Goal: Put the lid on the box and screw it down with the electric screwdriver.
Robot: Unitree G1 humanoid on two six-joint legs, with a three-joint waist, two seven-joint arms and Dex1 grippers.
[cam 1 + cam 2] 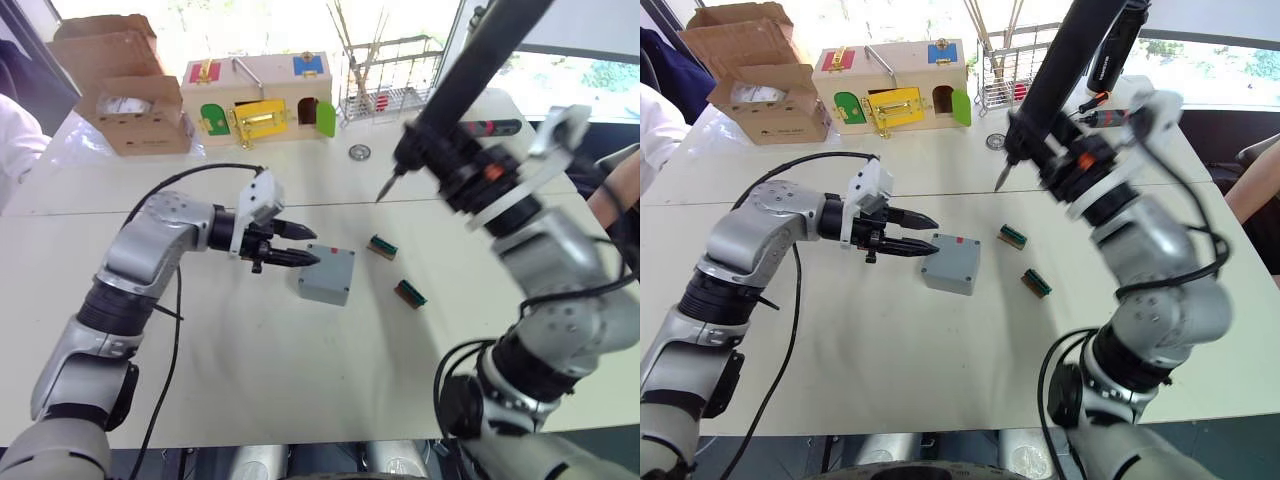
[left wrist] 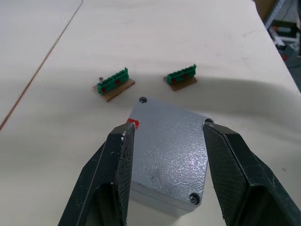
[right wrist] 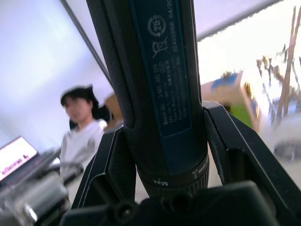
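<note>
The grey box (image 1: 321, 290) stands mid-table with the lid (image 2: 169, 150) lying flat on top. A red mark shows on the lid's back edge and a screw head (image 2: 193, 198) sits in one corner. My left gripper (image 1: 316, 247) is open, level with the box's left edge, its fingers (image 2: 117, 160) straddling the lid's near side without touching. My right gripper (image 1: 470, 175) is shut on the electric screwdriver (image 1: 470, 70), held high and tilted. Its metal bit (image 1: 384, 190) points down-left, well above the table behind the box.
Two green terminal blocks (image 1: 382, 246) (image 1: 410, 293) lie right of the box. At the back stand a cardboard carton (image 1: 125, 85), a wooden latch box (image 1: 255, 100) and a wire rack (image 1: 390, 80). A round washer (image 1: 359, 152) and a black-and-red tool (image 1: 490, 127) lie nearby. People sit at both table ends.
</note>
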